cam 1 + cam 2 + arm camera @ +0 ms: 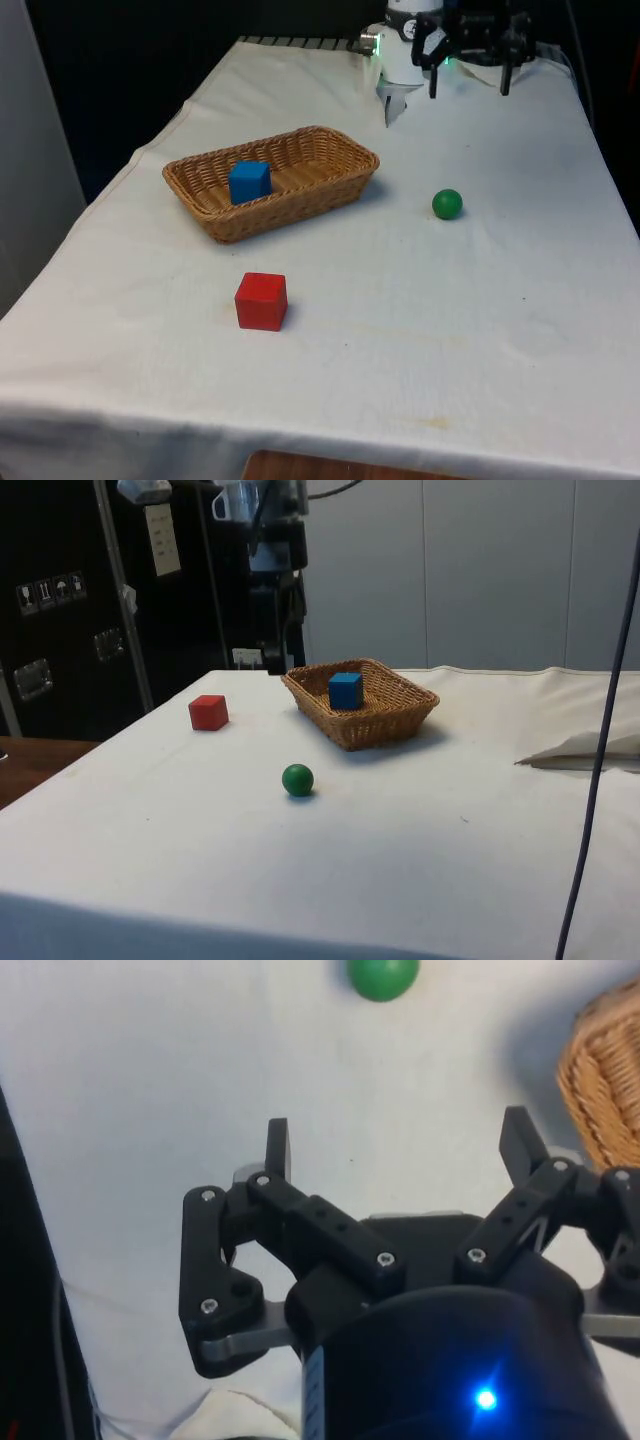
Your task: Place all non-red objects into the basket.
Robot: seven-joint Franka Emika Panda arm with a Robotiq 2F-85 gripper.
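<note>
End effector [398,1145] spread wide, holding nothing, up over the bench [480,320] beyond the basket [345,180]. Blue cube [249,182] sits inside the basket. Green ball [447,204] near the basket, apart. Red cube [261,301] nearby, probably untouched.

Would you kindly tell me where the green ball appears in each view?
Front view: green ball on the cloth, on the front view's right of the basket.
Side view: ball nearer the camera than the basket.
Wrist view: ball beyond the open jaws.
</note>
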